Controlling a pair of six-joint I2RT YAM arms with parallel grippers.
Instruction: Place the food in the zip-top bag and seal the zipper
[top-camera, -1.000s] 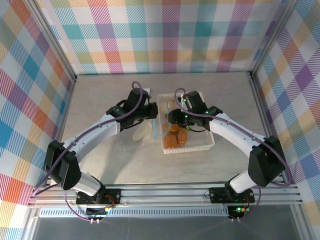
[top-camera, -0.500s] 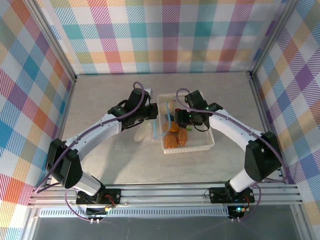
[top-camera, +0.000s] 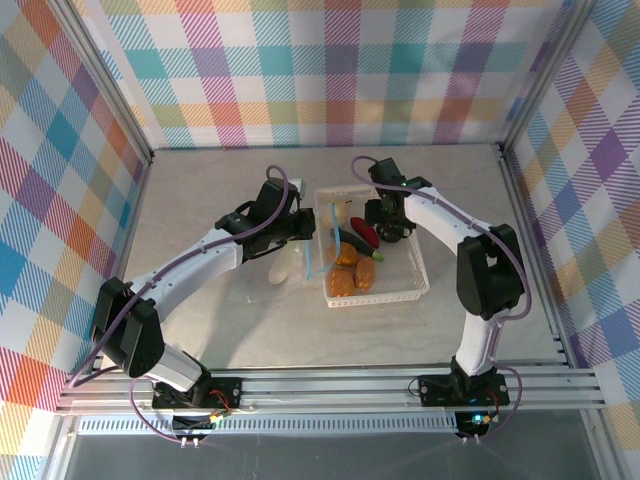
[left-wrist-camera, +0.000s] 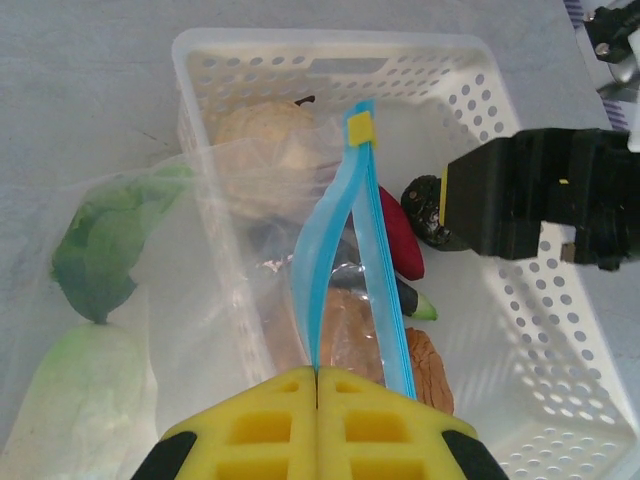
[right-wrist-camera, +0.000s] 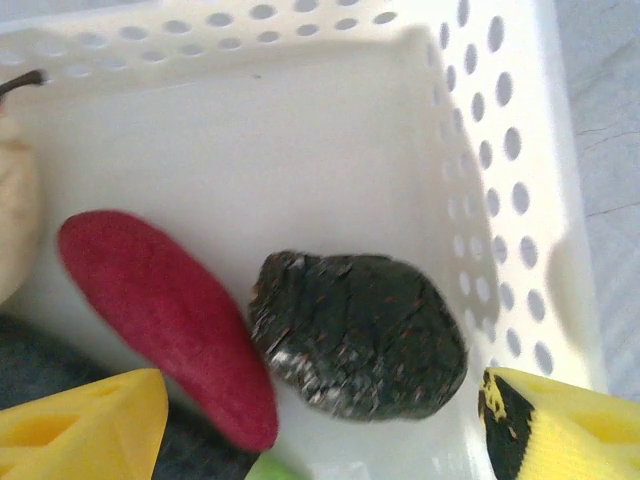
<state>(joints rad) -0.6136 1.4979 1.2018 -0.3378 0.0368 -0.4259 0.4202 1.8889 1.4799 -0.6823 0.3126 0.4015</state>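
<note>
The basket (left-wrist-camera: 560, 330) is white, dotted with rows of round holes. The zipper (left-wrist-camera: 335, 240) is light blue with a yellow tab (left-wrist-camera: 361, 128), and the zip-top bag (left-wrist-camera: 200, 270) is clear. The lump (right-wrist-camera: 360, 335) is glossy black, the long piece (right-wrist-camera: 170, 310) beside it dark red, and the bread pieces (top-camera: 350, 282) orange-tan. The radish (left-wrist-camera: 75, 400) is whitish with green leaves. The left gripper's fingers (left-wrist-camera: 250, 430) are yellow. The right gripper's fingers (right-wrist-camera: 80, 420) are yellow with black. The walls (top-camera: 330, 70) are pastel plaid and the table (top-camera: 220, 330) is mottled grey.

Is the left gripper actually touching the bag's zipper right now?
Touching. The left wrist view shows the zipper, a blue strip, running straight down into the closed seam between the yellow fingers of the left gripper, pinched there.
</note>
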